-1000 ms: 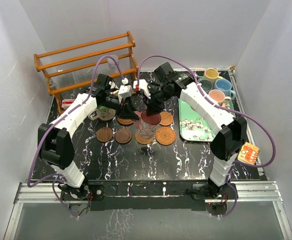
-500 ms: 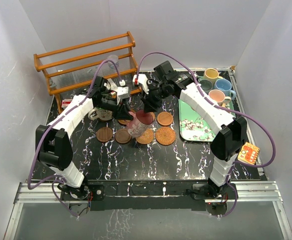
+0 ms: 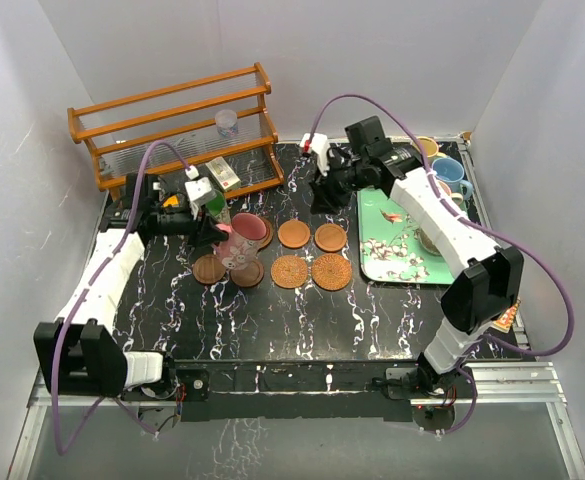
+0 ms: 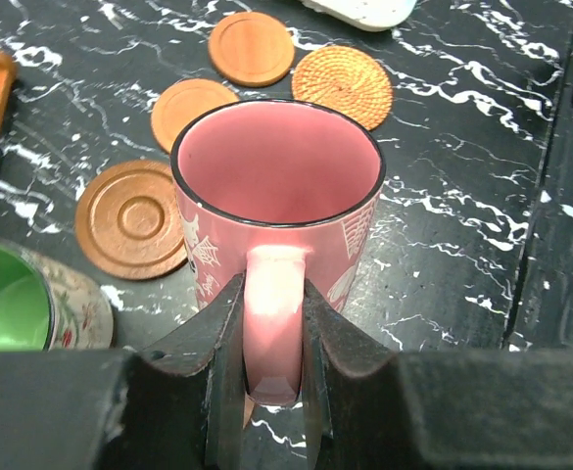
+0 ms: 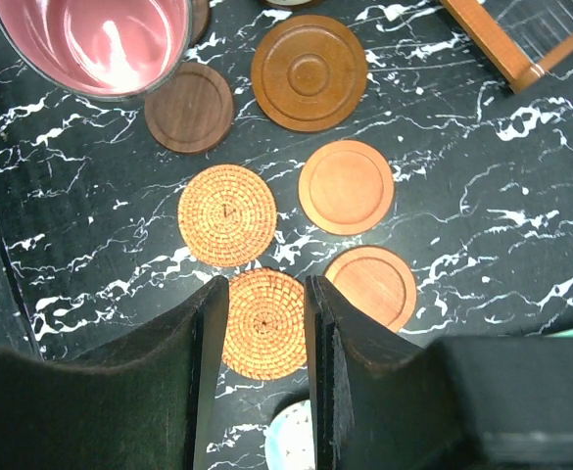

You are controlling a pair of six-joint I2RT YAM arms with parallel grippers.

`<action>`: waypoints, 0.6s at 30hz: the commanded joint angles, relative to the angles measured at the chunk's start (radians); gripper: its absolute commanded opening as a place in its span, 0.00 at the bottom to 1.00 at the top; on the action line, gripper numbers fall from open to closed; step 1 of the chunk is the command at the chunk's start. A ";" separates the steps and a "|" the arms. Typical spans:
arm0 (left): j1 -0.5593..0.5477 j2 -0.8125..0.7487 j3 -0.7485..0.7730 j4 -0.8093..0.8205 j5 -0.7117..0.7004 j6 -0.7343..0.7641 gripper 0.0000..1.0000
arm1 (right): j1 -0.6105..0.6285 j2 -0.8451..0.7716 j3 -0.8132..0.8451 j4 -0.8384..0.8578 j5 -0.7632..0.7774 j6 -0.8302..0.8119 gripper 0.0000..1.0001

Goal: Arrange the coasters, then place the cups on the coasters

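**Item 1: left gripper (image 4: 271, 294).** Your left tool is clamped on the handle of the pink mug (image 4: 278, 166), with one finger (image 4: 222, 343) on either side. A handle grip keeps the mouth up and leaves the base free to set down flat.

**Item 2: pink mug.** It hangs slightly tilted over the left end of the coaster group, mid-table toward the left edge. It looks clear of the surface and is not yet on any disc. The nearest free seat, by my reading, is the rimmed brown coaster (image 4: 129, 217) just beside it.

**Item 3: right gripper (image 5: 264, 289).** Your right tool has its fingers apart and nothing between them, over the far middle of the table (image 3: 272, 320). Only a wicker coaster (image 5: 262, 323) shows below through the gap. Held back there, it likely leaves the left arm room.

**Item 4: coasters.** They lie in two rough rows mid-table, apart from one another, so each mug gets its own seat. They include a second wicker disc (image 5: 227, 215), an orange wooden disc (image 5: 346, 186) and a dark disc (image 5: 189, 108).

**Item 5: green mug (image 4: 12, 308).** It stands just beside the rimmed brown coaster. You cannot tell whether a disc lies under it.

**Item 6: waiting stock.** A yellow mug (image 3: 424, 148) and a blue mug (image 3: 450, 170) sit at the far right corner, beyond the tray (image 3: 377, 262). The arm hides the others there.

**Item 7: rack (image 3: 172, 110).** It stands along the far left edge and carries a clear plastic cup (image 3: 227, 123), which is no part of the job.
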 commanded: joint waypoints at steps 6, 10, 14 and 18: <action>0.066 -0.268 -0.239 0.340 -0.105 -0.250 0.00 | -0.113 -0.131 -0.160 0.142 -0.061 0.043 0.34; 0.080 -0.349 -0.359 0.427 -0.194 -0.288 0.00 | -0.145 -0.175 -0.249 0.186 -0.055 0.052 0.34; 0.117 -0.415 -0.472 0.547 -0.219 -0.353 0.00 | -0.180 -0.220 -0.336 0.230 -0.057 0.068 0.34; 0.145 -0.462 -0.567 0.667 -0.212 -0.396 0.00 | -0.219 -0.272 -0.408 0.271 -0.050 0.077 0.34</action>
